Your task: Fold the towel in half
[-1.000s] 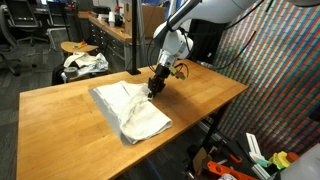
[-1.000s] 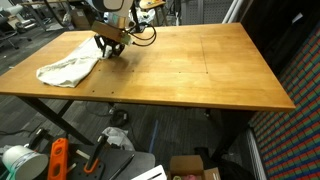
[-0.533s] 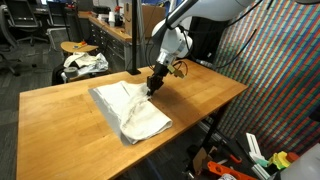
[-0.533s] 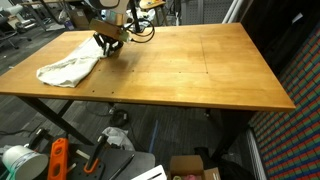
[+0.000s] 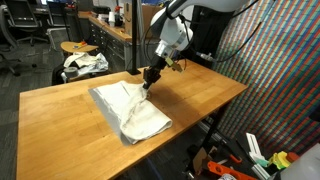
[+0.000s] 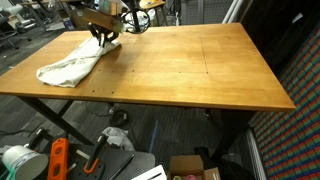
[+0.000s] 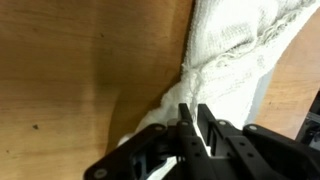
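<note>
**Towel edge pinched; cloth crumpled on table**

Gripper [image 7: 195,122]: in the wrist view the jaws are narrowed to a slit, with a fold of the towel [image 7: 235,50] caught between them.

Towel: in both exterior views it lies crumpled on the wooden table [image 5: 60,120], toward one end. One edge is drawn up in a peak to the gripper [image 5: 148,77], which hangs just above the tabletop. The remainder of the towel [image 6: 68,66] rests in folds on the table.

Other items: a patterned cloth bundle [image 5: 85,63] sits beyond the table's far edge, well apart from the towel.
</note>
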You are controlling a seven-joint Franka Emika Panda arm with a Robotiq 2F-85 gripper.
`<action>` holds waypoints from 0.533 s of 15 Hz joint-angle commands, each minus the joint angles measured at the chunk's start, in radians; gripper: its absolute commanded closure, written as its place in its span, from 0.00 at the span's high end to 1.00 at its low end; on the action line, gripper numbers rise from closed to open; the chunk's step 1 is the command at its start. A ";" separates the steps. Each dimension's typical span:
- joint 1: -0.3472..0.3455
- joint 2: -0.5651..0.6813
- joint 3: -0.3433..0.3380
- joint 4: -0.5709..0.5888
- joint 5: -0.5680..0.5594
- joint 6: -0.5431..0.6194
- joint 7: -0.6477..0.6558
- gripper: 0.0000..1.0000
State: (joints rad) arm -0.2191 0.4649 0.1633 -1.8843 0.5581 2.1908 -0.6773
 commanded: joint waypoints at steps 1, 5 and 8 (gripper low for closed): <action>0.024 -0.087 0.002 -0.049 0.044 0.015 -0.002 0.17; 0.057 -0.119 -0.006 -0.063 0.048 0.026 0.005 0.16; 0.092 -0.100 -0.023 -0.053 0.003 0.056 0.060 0.44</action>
State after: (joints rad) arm -0.1673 0.3824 0.1646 -1.9154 0.5790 2.1994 -0.6651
